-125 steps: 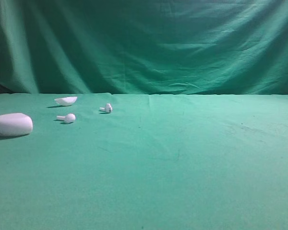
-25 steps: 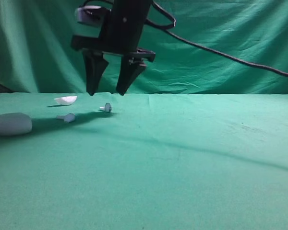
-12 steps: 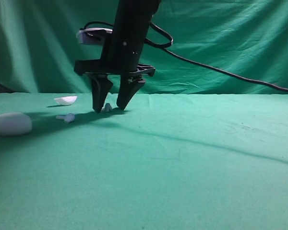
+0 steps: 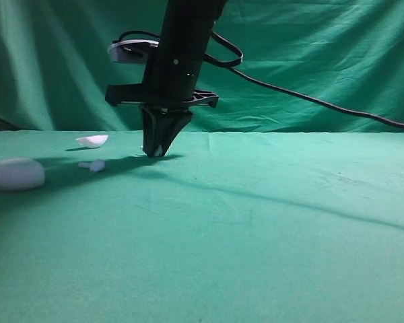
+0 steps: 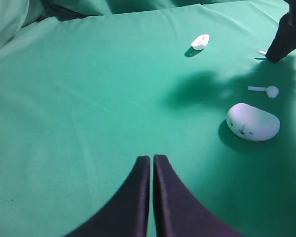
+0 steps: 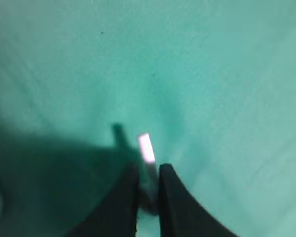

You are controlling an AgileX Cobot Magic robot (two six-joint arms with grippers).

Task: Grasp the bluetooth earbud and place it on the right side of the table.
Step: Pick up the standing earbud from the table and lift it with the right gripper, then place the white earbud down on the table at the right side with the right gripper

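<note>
The right gripper (image 4: 156, 152) stands tip-down on the table (image 4: 269, 229), its 2 fingers drawn narrow around the bluetooth earbud (image 6: 146, 148), whose white stem pokes out ahead of the tips. Just to its left lies a longer-stemmed earbud (image 4: 93, 164), a white shell piece (image 4: 92, 140) behind that, and farther left a pebble-shaped case (image 4: 15, 173). The left gripper (image 5: 151, 165) hangs well apart, fingers pressed together.

Plain green table (image 4: 269, 229), white bluetooth earbud (image 6: 146, 148), black right pincer (image 4: 157, 152).
</note>
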